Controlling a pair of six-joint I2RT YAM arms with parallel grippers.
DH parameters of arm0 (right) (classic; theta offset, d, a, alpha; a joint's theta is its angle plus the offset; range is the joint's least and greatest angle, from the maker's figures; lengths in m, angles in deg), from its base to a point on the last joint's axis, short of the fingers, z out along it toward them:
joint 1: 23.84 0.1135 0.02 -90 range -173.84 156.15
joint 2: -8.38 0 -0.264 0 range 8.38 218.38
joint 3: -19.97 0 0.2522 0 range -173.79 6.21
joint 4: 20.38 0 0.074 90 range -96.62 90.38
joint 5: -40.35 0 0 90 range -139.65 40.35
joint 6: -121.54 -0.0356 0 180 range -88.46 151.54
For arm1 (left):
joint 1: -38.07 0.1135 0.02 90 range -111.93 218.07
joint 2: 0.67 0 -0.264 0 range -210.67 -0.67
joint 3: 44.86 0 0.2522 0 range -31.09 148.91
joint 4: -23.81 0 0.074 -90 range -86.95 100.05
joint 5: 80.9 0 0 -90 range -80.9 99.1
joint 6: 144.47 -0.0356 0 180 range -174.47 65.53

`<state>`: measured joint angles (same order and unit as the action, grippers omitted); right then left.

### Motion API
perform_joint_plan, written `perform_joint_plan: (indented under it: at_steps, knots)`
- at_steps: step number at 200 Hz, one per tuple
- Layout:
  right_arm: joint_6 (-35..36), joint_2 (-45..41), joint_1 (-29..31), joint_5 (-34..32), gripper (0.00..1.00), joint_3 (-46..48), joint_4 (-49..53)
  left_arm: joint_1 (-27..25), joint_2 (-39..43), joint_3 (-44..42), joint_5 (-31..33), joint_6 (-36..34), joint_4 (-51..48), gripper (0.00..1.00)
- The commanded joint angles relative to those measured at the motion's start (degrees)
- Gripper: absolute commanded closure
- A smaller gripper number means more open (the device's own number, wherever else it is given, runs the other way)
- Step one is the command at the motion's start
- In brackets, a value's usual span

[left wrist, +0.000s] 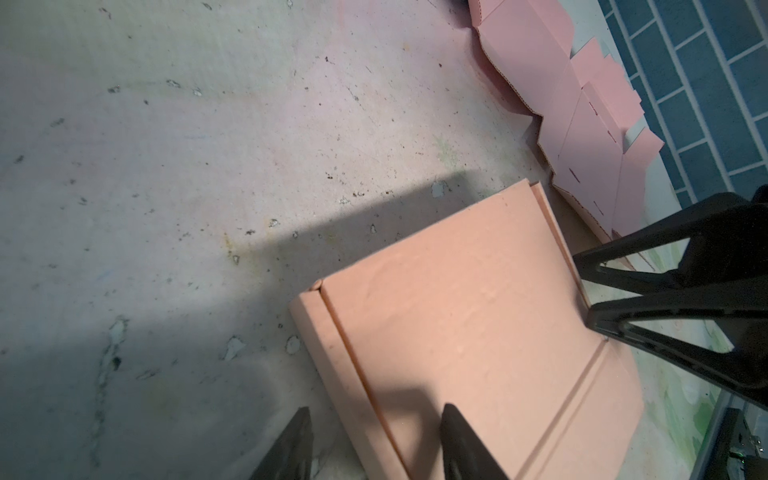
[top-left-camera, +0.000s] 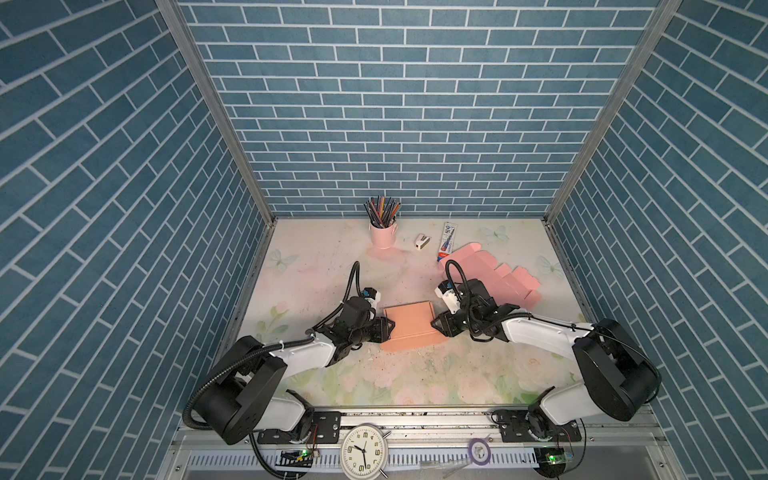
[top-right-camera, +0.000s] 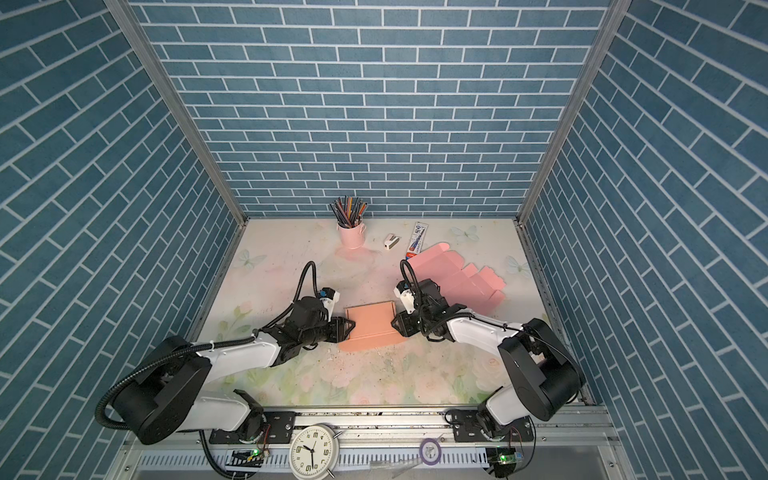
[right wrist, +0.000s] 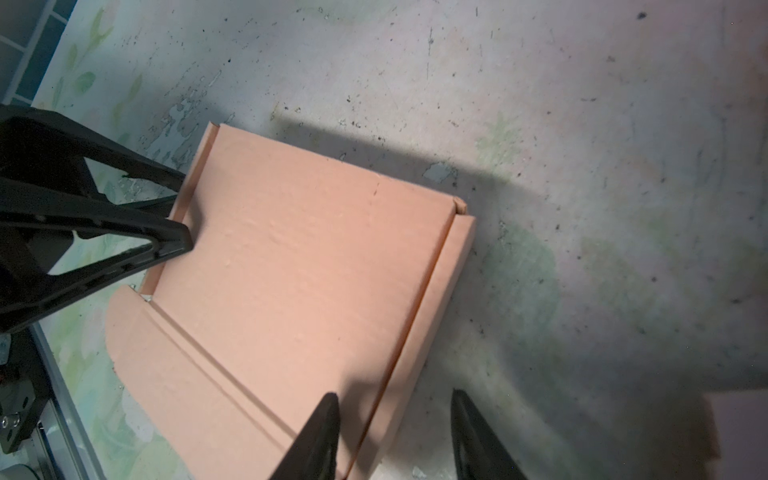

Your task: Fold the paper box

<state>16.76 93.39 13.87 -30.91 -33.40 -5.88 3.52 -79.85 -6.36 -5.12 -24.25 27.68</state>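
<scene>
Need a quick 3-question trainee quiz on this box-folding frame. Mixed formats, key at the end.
1. True or false: the left gripper is clamped shut on the paper box.
2. Where is the stack of flat pink blanks? A) back right of the table, beyond the right gripper; B) front left; C) under the paper box.
3. What does the pink cup hold?

Key:
1. False. Its jaws stand apart, straddling the box's edge.
2. A.
3. Pencils.
</scene>
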Motion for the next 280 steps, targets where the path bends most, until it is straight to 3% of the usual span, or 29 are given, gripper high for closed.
perform_joint_plan:
  at_steps: [1,101,189,203,227,280]
  knots:
    - [-1.47,0.35,0.14,0.04,0.54,0.04,-0.64,-0.18,-0.09,-0.98,1.87,-0.22,-1.38,0.51]
    - [-4.70,1.64,3.30,6.61,0.54,-1.16,-5.67,0.48,0.51,0.91,2.55,-1.21,-3.49,0.56]
    - [-5.25,-3.55,2.52,3.39,0.52,1.29,-3.54,1.79,4.07,0.32,2.65,-1.87,-5.56,0.59]
    - [-5.25,-5.03,2.53,2.80,0.51,1.55,-2.44,1.78,5.63,0.49,2.74,-2.12,-6.86,0.57]
    - [-5.73,-6.81,2.54,2.40,0.50,2.36,-1.05,1.80,8.27,0.45,2.58,-2.45,-10.13,0.43]
    - [-7.96,-12.32,4.03,1.66,0.49,5.44,2.98,-3.51,18.73,-1.08,7.98,-0.92,-21.14,0.43]
